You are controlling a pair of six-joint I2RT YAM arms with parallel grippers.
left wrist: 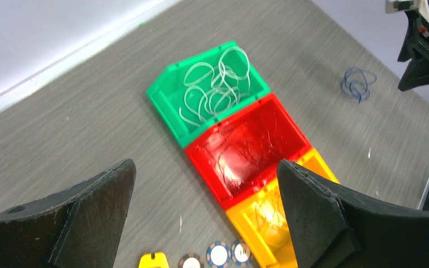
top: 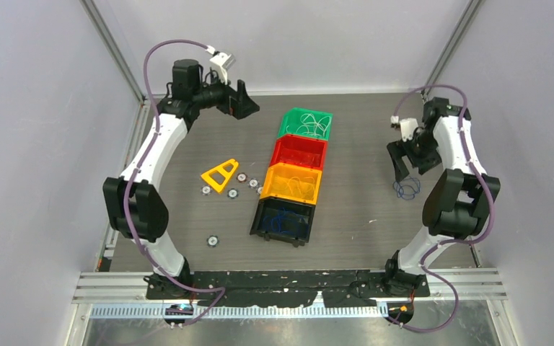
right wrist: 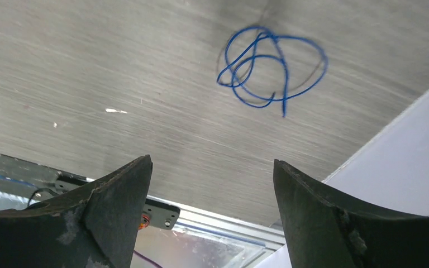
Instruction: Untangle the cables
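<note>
A small tangle of blue cables [top: 406, 189] lies on the table at the right; it also shows in the right wrist view [right wrist: 268, 70] and the left wrist view [left wrist: 358, 84]. My right gripper [top: 408, 168] is open and empty, raised just behind this tangle; its jaws stand wide apart [right wrist: 212, 167]. White cables [top: 313, 125] fill the green bin [top: 287, 122], seen again in the left wrist view [left wrist: 215, 86]. Thin strands lie in the red bin [top: 299, 153], orange bin [top: 291, 184] and black bin [top: 283, 220]. My left gripper [top: 244, 103] is open and empty, raised at the far left [left wrist: 206, 167].
A yellow triangular frame [top: 221, 174] and several poker chips [top: 241, 177] lie left of the bins, one chip [top: 212, 240] nearer the front. Walls close in on both sides; the blue tangle lies close to the right wall [right wrist: 402, 145].
</note>
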